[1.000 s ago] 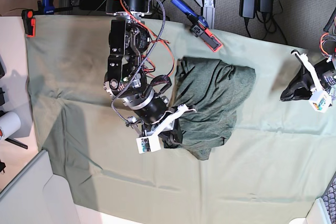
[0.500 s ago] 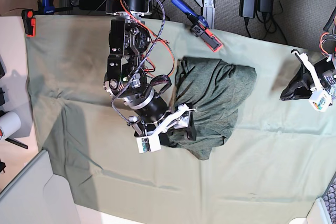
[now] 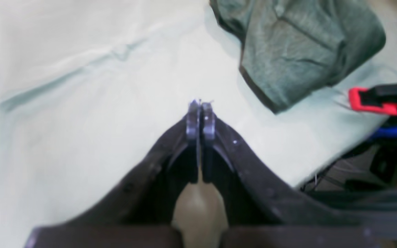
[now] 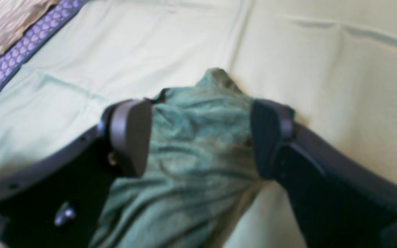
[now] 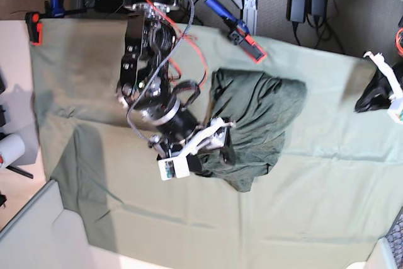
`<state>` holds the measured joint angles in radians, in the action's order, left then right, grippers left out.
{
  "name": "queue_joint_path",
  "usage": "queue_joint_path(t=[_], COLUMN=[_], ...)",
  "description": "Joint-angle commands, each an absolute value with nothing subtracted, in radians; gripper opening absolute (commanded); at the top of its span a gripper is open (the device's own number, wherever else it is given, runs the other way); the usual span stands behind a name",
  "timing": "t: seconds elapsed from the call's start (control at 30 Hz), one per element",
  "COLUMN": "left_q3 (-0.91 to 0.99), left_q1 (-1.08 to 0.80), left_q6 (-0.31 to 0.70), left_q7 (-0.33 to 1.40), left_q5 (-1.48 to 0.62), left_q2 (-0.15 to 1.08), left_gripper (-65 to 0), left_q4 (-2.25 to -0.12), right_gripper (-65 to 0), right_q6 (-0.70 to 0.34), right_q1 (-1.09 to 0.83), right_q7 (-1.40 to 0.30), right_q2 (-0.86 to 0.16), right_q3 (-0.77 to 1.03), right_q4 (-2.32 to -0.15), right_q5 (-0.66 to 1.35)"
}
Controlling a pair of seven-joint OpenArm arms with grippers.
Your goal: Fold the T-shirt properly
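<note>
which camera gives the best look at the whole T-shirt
The base view: the T-shirt lies there as one crumpled heap on the tablecloth. The right wrist view shows only a fold between open jaws; the left wrist view shows one corner.

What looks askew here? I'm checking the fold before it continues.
The dark heathered grey-green T-shirt lies bunched in a wrinkled heap on the pale mint-green tablecloth, not flat. The right gripper stands open astride one lumpy end; no neat fold shows.
</note>
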<state>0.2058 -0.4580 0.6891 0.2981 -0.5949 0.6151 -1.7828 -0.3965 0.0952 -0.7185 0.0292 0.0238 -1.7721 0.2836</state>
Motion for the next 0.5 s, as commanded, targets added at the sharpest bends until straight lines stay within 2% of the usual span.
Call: queue_joint_path(t=[0.0, 0.27, 0.47], left_q3=[0.237, 0.381, 0.439], left_q1=[-0.482, -0.652, -0.753], left_q6=[0.698, 0.698, 0.698], left_q7=[0.274, 0.287, 0.297], left_q5=[-0.617, -0.647, -0.654], left_q2=[0.632, 0.609, 0.567], left_gripper=[-65.0, -65.0, -65.0], left_q4=[-1.824, -1.908, -1.908], right_gripper=[-20.9, -20.9, -20.9], right_q6=[-0.398, -0.398, -0.397], right_q1=[0.085, -0.116, -0.281], right_q7=[-0.702, -0.709, -0.708], right_q2=[0.022, -0.038, -0.086], right_q3=[0.024, 0.052, 0.15], right_q4=[-1.808, -1.921, -2.013], right_q5=[0.293, 0.284, 0.299])
